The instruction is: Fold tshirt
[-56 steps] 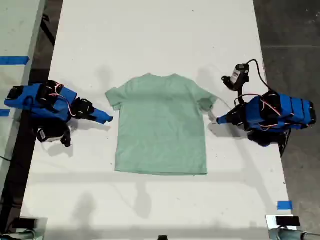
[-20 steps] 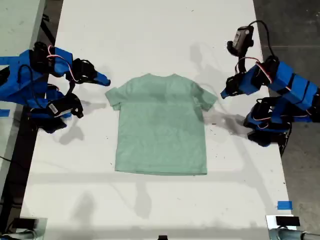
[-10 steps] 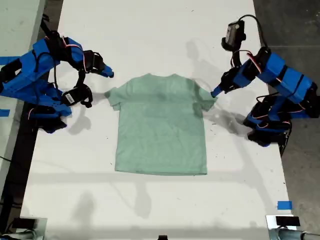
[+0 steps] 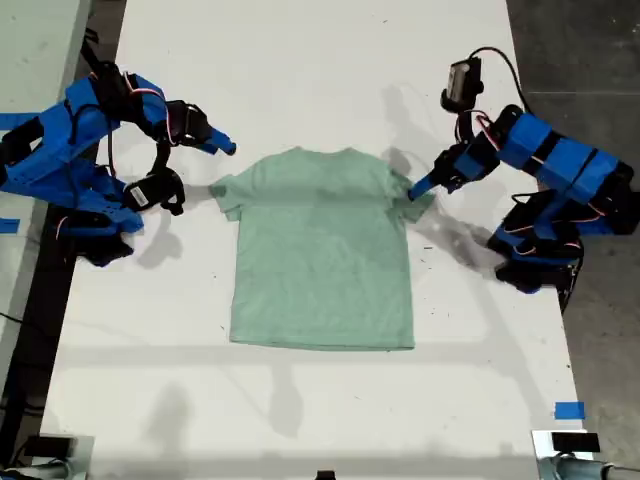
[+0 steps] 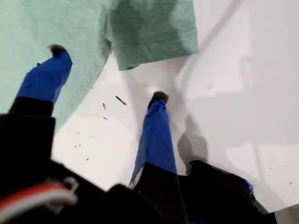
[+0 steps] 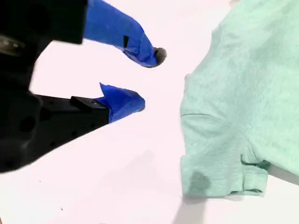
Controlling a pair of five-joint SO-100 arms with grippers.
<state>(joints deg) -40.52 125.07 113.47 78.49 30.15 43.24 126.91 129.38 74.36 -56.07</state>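
The pale mint-green tshirt point(image 4: 320, 260) lies flat and spread out in the middle of the white table point(image 4: 300, 70), collar toward the far side. My first gripper point(image 4: 415, 190) is open at the sleeve on the exterior view's right. In the first wrist view the gripper point(image 5: 108, 73) has one fingertip point(image 5: 57, 50) over the tshirt point(image 5: 42, 23), the other over bare table beside the sleeve point(image 5: 154, 32). My second gripper point(image 4: 226, 148) is open just off the shoulder at the exterior view's left. In its own view the gripper point(image 6: 149, 79) holds nothing.
Both arm bases stand at the table's side edges in the exterior view. A blue tape mark point(image 4: 569, 410) sits near the front corner at that view's right. Another table with blue tape point(image 4: 25, 121) runs along its left; dark floor point(image 4: 580, 60) lies at its right.
Both arms rose from their low rest poses and reached in toward the sleeves. In the last half second my first gripper dropped onto the sleeve's edge; my second gripper barely shifted.
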